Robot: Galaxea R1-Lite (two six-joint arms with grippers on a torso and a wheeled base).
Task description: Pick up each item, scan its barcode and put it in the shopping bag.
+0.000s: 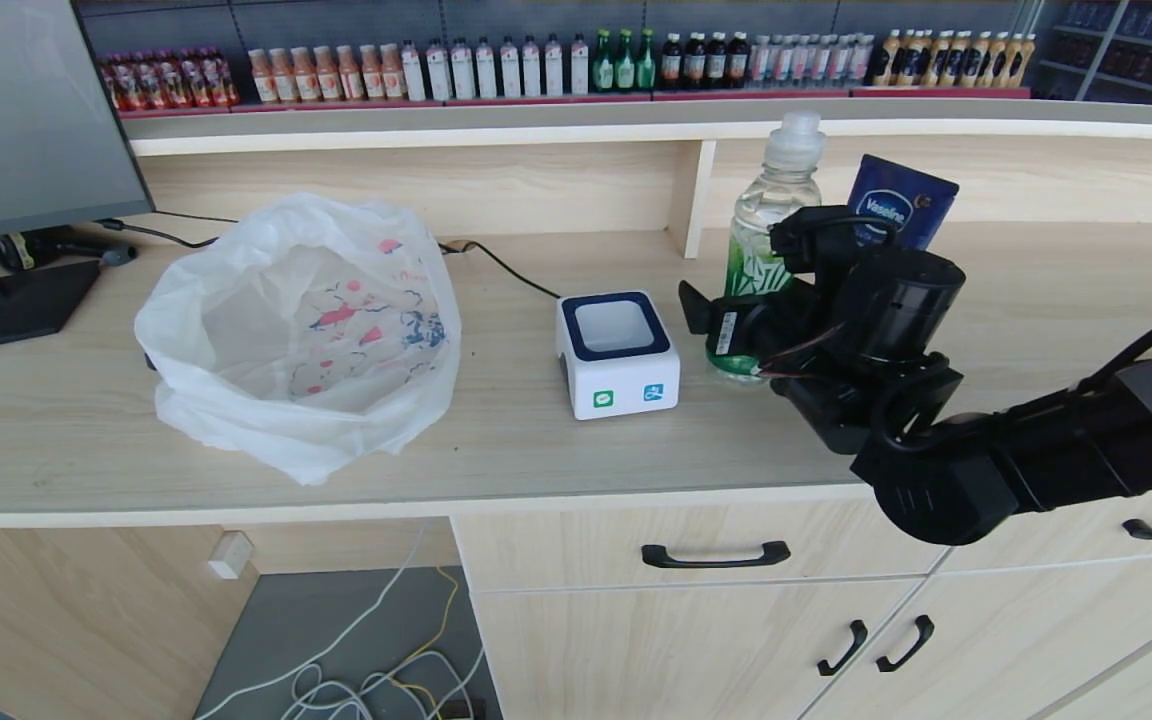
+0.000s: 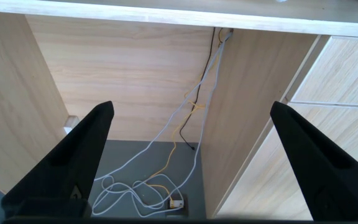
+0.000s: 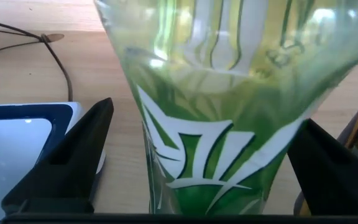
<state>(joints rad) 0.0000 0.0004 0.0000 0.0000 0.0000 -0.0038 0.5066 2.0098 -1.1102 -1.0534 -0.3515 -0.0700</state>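
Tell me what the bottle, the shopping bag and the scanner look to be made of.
Bottle: clear glossy plastic, likely; see-through with highlights, green printed label.
Shopping bag: thin translucent plastic film, crinkled, print showing through.
Scanner: hard white plastic, smooth, with a dark blue rim around its top window.

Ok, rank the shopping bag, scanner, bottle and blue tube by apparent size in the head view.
1. shopping bag
2. bottle and scanner: too close to rank, bottle partly hidden
3. blue tube, partly hidden
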